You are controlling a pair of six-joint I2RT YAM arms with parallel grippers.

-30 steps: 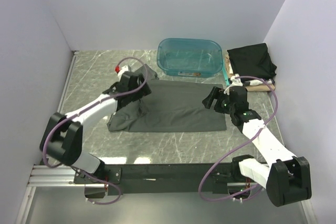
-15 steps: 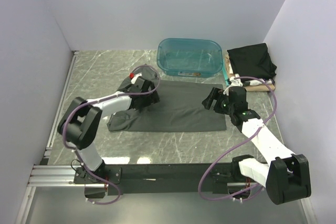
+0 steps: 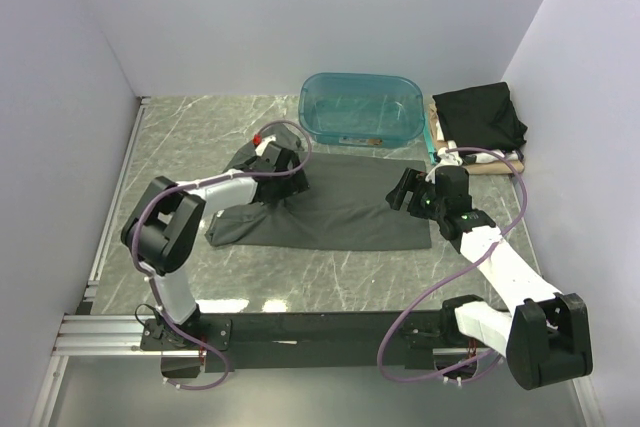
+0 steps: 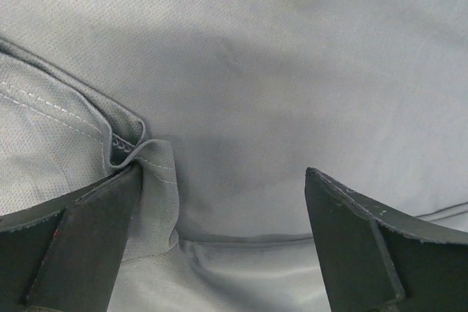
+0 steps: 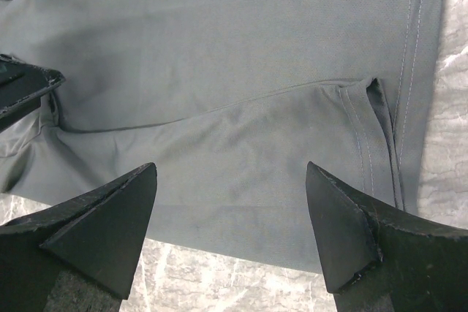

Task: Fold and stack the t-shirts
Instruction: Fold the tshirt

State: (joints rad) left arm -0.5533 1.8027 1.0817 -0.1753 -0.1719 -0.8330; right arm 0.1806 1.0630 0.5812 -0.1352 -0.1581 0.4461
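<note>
From above, the left gripper (image 3: 283, 179) hides from us the far-left part of the dark charcoal-grey cloth t-shirt (image 3: 345, 212). The left wrist view cuts that shirt off on every side. The folded black t-shirt (image 3: 480, 117) covers most of a tan cloth (image 3: 500, 169). We cannot name the specks (image 3: 362, 141) inside the translucent teal plastic tub (image 3: 306, 117); they are too small.

Your left arm (image 3: 215, 190) and right arm (image 3: 500, 259): white links, black joint housings, each trailed by a looping purple cable (image 3: 384, 349); left wrist bears a red marking (image 3: 258, 137); jaws are matte black wedges
</note>
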